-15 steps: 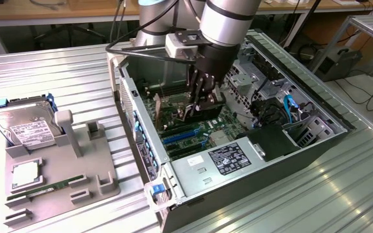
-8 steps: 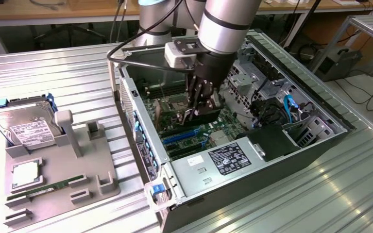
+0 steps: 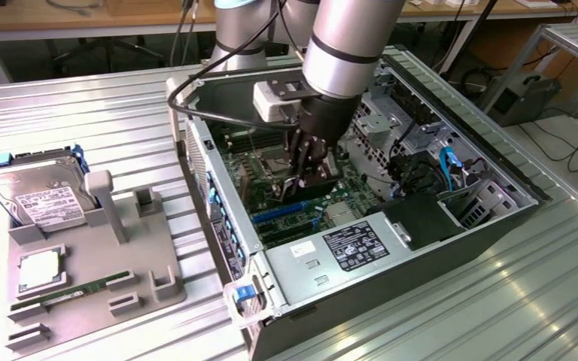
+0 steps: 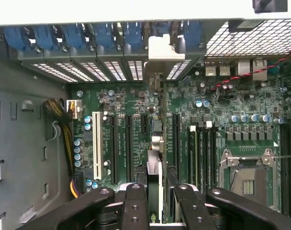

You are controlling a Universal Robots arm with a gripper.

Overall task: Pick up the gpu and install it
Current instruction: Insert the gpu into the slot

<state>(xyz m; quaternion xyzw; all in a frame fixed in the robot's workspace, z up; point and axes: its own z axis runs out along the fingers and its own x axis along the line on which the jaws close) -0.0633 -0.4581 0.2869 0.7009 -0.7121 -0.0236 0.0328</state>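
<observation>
Now claw (image 3: pixel 306 180) clamped on gpu (image 4: pixel 155 163): slim dark card, edge-on, pale bracket end, above motherboard (image 4: pixel 131 98).

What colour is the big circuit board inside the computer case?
Green. The circuit board shows best in the wrist view.

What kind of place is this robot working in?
Probably a robotics lab workbench: an open black computer tower case on a ribbed metal table, a grey plastic parts fixture, and wooden benches with cables behind.
</observation>
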